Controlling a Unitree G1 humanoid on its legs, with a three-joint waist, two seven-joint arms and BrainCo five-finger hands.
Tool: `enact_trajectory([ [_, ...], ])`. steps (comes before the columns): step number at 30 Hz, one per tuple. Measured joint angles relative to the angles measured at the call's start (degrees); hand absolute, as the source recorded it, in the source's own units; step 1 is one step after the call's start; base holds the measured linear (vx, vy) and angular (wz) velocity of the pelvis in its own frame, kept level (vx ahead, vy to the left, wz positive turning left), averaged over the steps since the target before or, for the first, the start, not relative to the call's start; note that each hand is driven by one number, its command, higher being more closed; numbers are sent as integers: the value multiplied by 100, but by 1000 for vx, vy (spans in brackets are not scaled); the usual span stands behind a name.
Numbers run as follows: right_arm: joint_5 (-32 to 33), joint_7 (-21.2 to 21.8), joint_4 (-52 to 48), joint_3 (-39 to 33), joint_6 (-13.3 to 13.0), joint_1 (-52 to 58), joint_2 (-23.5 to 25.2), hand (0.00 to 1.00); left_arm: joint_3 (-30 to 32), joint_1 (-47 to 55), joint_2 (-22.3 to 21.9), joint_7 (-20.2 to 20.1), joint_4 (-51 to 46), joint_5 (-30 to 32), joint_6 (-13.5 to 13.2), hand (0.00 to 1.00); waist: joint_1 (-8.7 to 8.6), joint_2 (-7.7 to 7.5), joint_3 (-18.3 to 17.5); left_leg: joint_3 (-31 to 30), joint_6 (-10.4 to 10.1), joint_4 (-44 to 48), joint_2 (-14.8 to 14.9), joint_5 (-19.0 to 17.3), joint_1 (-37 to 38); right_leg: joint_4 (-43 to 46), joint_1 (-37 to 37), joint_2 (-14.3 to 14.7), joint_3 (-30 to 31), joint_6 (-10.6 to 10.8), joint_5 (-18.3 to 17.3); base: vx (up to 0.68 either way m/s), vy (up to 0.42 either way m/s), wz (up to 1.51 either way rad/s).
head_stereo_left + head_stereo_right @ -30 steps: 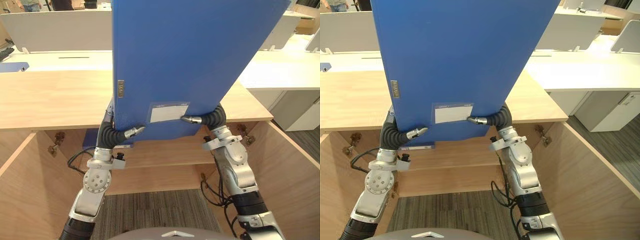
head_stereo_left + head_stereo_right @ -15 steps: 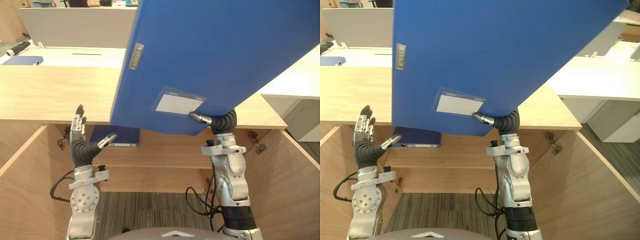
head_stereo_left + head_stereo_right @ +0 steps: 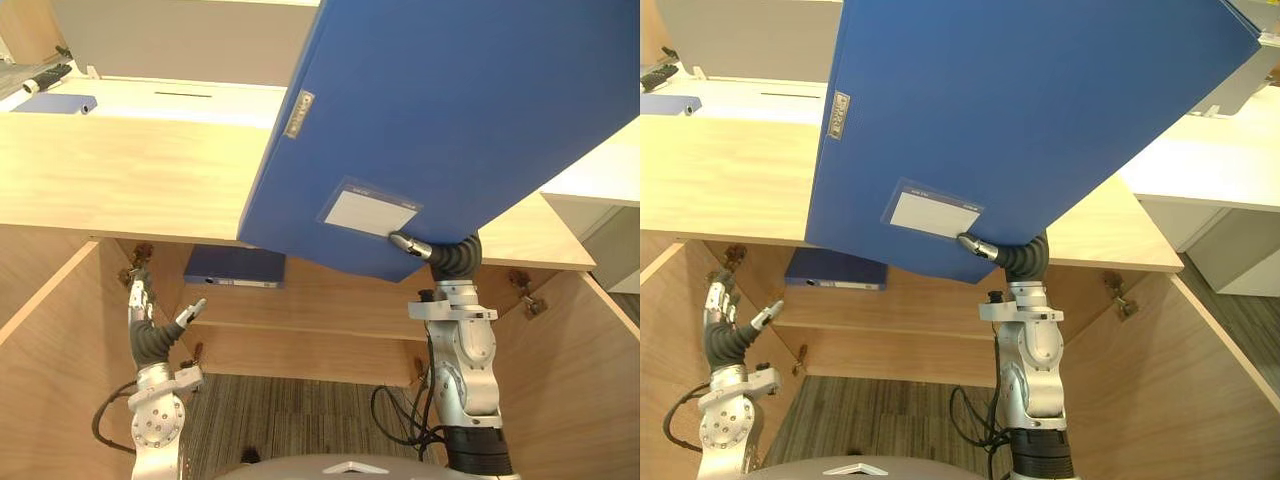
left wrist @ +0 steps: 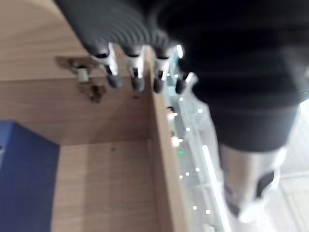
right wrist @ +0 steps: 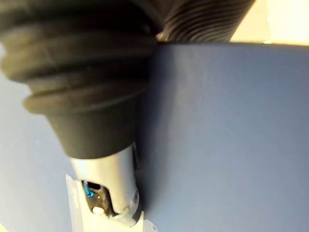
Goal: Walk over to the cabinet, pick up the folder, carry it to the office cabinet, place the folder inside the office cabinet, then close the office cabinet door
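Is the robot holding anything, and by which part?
Its right hand pinches the big blue folder by its lower edge, thumb beside the white label. The left hand is open and empty.

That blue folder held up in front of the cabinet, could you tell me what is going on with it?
The robot's right hand pinches the large blue folder at its lower edge and holds it tilted above the open wooden cabinet. The left hand is open, low at the cabinet's left side, apart from the folder. A second blue folder lies flat on the shelf inside.
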Motion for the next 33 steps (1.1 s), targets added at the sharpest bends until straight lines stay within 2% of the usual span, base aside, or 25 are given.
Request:
enact_trajectory([
  [3, -219, -12, -260, 23, -2, 190, 5, 100, 1, 16, -35, -57, 461, -78, 100, 0, -1, 14, 56, 1, -24, 0, 2, -16, -1, 48, -28, -5, 1, -6, -38, 0, 0, 0],
  [13, -778, -170, -243, 330, -5, 740, 2, 100, 66, -89, 38, -57, 2283, -222, 328, 0, -12, 17, 106, 128, -78, 1, 55, -56, -9, 36, -117, 21, 106, -24, -53, 2, -7, -6],
  [19, -1119, -328, 213, 626, -6, 931, -14, 100, 161, -373, 186, -58, 3539, -273, 464, 0, -54, 11, 168, 187, -101, 2, 81, -76, -2, 35, -144, 42, 162, -38, -58, 3, -12, -5],
  [23, -1309, -357, 589, 918, -1, 1060, -76, 100, 167, -502, 349, -43, 4231, -351, 555, 0, -64, 67, 300, 376, -134, 6, 102, -144, -22, 124, -305, 53, 368, -55, -50, -10, 6, -26],
  [26, -1336, -371, 702, 1035, 7, 1033, -199, 100, 138, -763, 431, -20, 4599, -421, 593, 0, -71, 109, 592, 514, -134, 86, 96, -159, -195, 542, -712, 20, 538, -73, -145, -31, 15, -22],
  [28, -1376, -424, 741, 1114, 7, 795, -240, 100, 134, -1083, 507, -5, 4734, -425, 596, 0, -105, 74, 950, 540, -38, 965, 106, -445, -832, 1181, -1253, -60, 605, -101, -323, -91, 2, -8],
  [30, -1538, -611, 807, 1291, 13, 378, -252, 100, 141, -1548, 533, 4, 4762, -428, 604, 0, -143, 180, 1423, 594, 22, 2453, 313, -1048, -1782, 2094, -1972, -86, 691, -113, -632, -181, 31, -14],
  [31, -1557, -647, 806, 1371, 20, 294, -251, 100, 143, -1627, 532, 10, 4745, -432, 603, 0, -133, 206, 1488, 618, 25, 2777, 386, -1180, -2002, 2368, -2186, -88, 735, -115, -731, -193, 52, -25],
  [33, -1724, -817, 666, 1725, 60, 138, -234, 100, 147, -1789, 494, 35, 4573, -434, 602, 0, -117, 273, 1643, 635, 10, 3846, 557, -1724, -2690, 3382, -2901, -99, 855, -124, -1220, -167, 35, -16],
])
